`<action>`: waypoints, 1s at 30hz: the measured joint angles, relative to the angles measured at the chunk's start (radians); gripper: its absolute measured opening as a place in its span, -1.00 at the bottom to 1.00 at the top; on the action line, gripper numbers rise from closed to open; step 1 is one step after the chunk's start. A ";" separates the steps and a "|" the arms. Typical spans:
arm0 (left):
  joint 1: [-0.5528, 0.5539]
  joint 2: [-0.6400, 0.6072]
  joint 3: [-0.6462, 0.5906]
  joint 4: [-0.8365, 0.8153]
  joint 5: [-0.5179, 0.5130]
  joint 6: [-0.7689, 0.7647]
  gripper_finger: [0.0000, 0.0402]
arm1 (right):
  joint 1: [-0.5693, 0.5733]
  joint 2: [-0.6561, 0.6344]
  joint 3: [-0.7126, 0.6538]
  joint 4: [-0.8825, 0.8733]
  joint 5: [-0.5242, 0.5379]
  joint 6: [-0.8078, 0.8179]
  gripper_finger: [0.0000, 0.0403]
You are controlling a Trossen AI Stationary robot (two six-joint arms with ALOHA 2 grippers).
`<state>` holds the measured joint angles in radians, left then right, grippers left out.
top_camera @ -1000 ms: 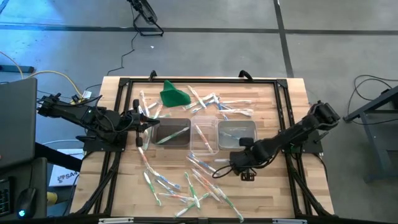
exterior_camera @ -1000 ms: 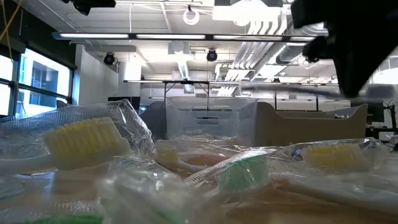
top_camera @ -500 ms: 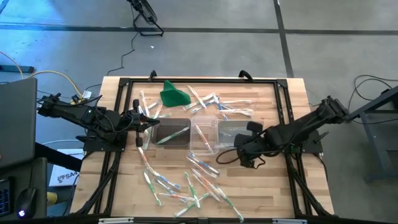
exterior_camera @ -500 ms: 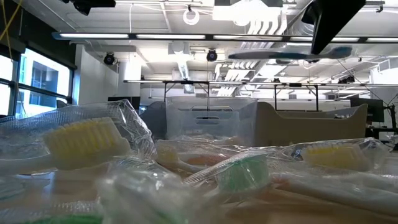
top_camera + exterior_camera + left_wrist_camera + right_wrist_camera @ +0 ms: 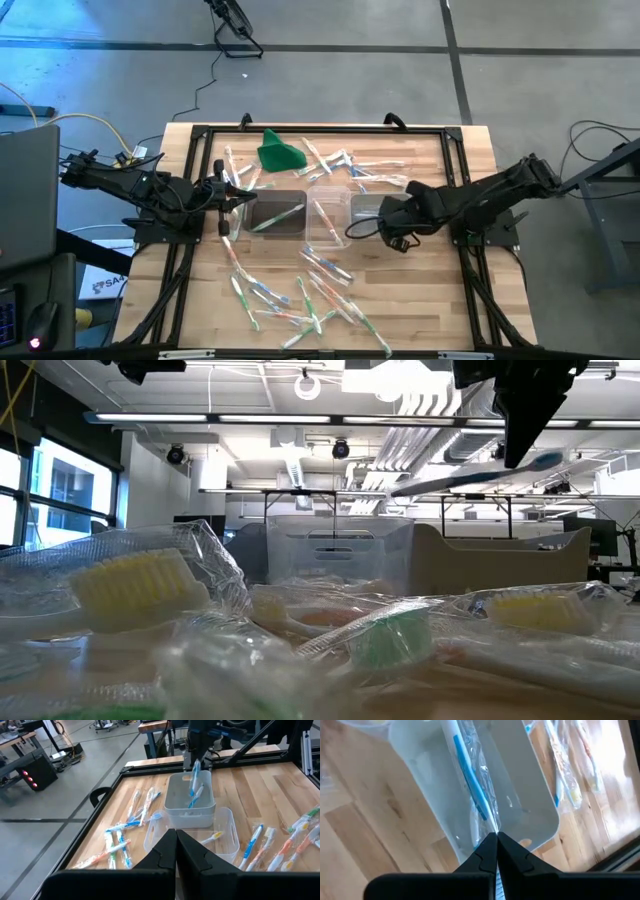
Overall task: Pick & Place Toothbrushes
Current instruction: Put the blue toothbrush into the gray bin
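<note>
The right hand [image 5: 496, 836], clamped on a blue toothbrush [image 5: 470, 775], hangs over the 3 o'clock tub [image 5: 380, 212]; next, release inside. The left hand [image 5: 176, 835] waits pressed together at 9 o'clock.

Wrapped whitish toothbrushes [image 5: 300, 300] with green, orange and blue parts lie scattered across the table's near and far sides, while one blue-handled toothbrush [image 5: 470, 780] hangs over the right tub.

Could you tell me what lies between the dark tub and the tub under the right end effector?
In the high view, a clear tub holding a toothbrush.
</note>
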<state>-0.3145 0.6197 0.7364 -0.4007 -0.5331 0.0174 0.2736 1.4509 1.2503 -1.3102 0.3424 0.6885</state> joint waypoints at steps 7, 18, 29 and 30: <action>0.000 0.000 0.000 0.000 0.000 0.000 -0.99 | -0.063 0.030 -0.011 0.002 0.000 0.001 -0.99; 0.000 0.000 0.000 -0.002 0.000 0.000 -0.99 | -0.099 0.047 -0.075 0.002 -0.004 0.125 -0.99; 0.000 0.000 0.000 -0.002 0.000 0.000 -0.99 | -0.099 0.047 -0.172 0.148 -0.026 0.181 -0.99; 0.000 0.000 0.000 -0.002 0.000 0.000 -0.99 | -0.099 0.047 -0.174 0.146 -0.025 0.187 -0.99</action>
<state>-0.3146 0.6196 0.7364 -0.4026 -0.5331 0.0174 0.1745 1.4982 1.0763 -1.1642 0.3172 0.8760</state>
